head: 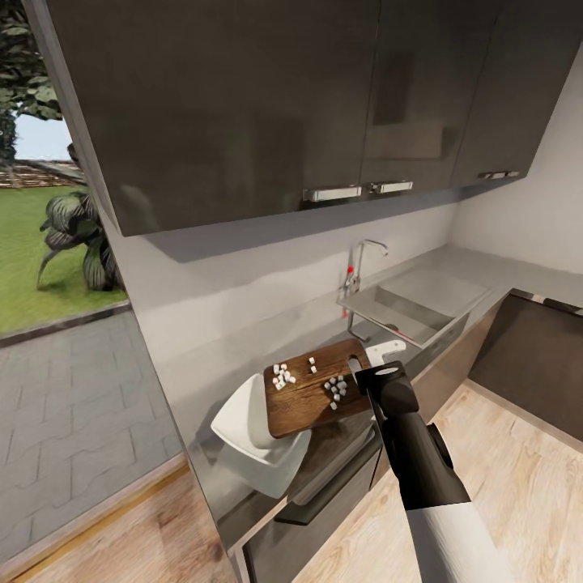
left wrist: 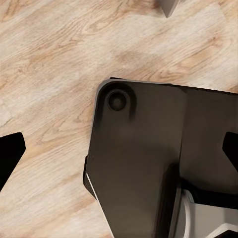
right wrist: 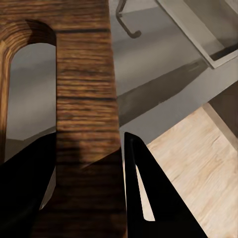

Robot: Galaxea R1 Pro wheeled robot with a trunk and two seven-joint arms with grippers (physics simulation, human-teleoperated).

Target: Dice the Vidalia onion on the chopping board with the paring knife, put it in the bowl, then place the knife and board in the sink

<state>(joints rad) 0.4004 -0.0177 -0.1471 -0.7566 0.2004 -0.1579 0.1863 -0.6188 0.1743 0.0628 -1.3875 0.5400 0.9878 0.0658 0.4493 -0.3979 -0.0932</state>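
**Inspector:** Start at the right gripper (right wrist: 89,183). State?

**Assistant:** Clamped on the chopping board (head: 317,387) at its handle end. In the right wrist view the 2 dark fingers (right wrist: 148,198) sit on either side of the wood beside the slot handle (right wrist: 29,84). The left gripper (left wrist: 119,153) is spread wide with nothing between its fingers; below it lie only the wooden floor (left wrist: 49,59) and the robot's own dark base (left wrist: 144,148).

**Inspector:** And the board itself?

**Assistant:** Tilted (judging by the head view), its far end lying over the bowl (head: 251,437) and its near end raised in the grip. The diced onion (head: 336,389) sits on it in 2 clusters, not yet in the bowl.

**Inspector:** The relation that governs the next move?

**Assistant:** The board's long axis runs from the gripper out toward the bowl, so the bowl lies straight ahead along the board. My judgement: raising the held end further should slide the cubes down into it. The sink (head: 413,312) is on the opposite side, beyond the gripper along the countertop (head: 202,356). I cannot confirm the paring knife.
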